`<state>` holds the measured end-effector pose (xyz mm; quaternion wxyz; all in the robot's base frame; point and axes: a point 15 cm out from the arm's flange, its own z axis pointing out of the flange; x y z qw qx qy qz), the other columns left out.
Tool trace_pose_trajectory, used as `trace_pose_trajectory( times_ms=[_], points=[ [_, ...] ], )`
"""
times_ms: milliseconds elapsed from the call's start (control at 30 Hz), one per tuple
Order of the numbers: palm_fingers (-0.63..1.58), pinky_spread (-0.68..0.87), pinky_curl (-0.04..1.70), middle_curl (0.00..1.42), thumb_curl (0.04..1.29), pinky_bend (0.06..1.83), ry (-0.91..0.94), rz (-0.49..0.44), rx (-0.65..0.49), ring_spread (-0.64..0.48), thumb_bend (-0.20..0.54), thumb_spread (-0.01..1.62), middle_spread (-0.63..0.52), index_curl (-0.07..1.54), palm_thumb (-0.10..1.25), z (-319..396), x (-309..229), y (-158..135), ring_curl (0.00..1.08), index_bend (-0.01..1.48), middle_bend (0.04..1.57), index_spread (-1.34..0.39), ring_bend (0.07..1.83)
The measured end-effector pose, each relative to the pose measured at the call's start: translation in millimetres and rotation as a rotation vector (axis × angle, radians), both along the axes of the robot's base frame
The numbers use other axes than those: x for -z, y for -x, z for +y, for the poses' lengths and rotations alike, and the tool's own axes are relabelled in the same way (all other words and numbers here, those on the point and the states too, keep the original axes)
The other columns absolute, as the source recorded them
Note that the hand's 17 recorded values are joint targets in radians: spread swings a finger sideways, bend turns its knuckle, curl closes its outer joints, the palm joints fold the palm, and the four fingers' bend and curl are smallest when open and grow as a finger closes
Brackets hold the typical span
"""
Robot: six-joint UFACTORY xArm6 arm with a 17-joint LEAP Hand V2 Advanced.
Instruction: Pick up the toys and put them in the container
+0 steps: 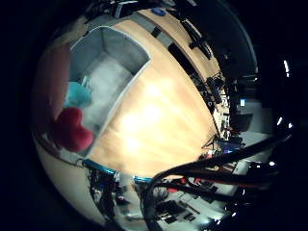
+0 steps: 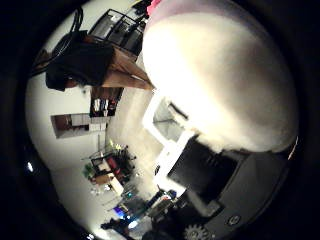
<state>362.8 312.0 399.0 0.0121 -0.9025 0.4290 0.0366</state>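
In the thumb side palm view a pale, soft toy (image 2: 225, 70) with a pink edge fills much of the picture, close against my palm. White and black fingers (image 2: 170, 125) of my hand (image 2: 200, 160) curl against its side. In the little finger side palm view a grey open container (image 1: 96, 48) stands on a wooden table (image 1: 159, 120) below the hand. A teal toy lies inside the container, and a red toy (image 1: 72, 130) shows over its near end. I cannot tell whether the red toy lies there or is held.
A blurred pinkish shape (image 1: 48, 82) sits close to the camera beside the container. Dark desks and equipment (image 1: 221, 91) line the table's far edge. Room furniture and shelves (image 2: 105, 160) show beyond the hand.
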Motion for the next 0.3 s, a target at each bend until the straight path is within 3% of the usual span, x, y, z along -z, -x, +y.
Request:
trace_pose_trajectory(
  times_ms=[133,300],
  points=[
    [-0.02,0.11,0.39,0.51,0.29,1.04,0.006,0.017,-0.021,-0.04,-0.071,0.83,-0.16,0.58,0.1,-2.9,8.0,-4.1,0.33,0.16,0.39,-0.48,0.74],
    [0.0,0.32,0.35,0.46,0.3,1.01,-0.012,0.025,-0.051,0.07,-0.045,0.77,-0.08,0.5,0.06,0.6,9.1,-3.9,0.28,0.16,0.34,-0.45,0.67]
  ],
)
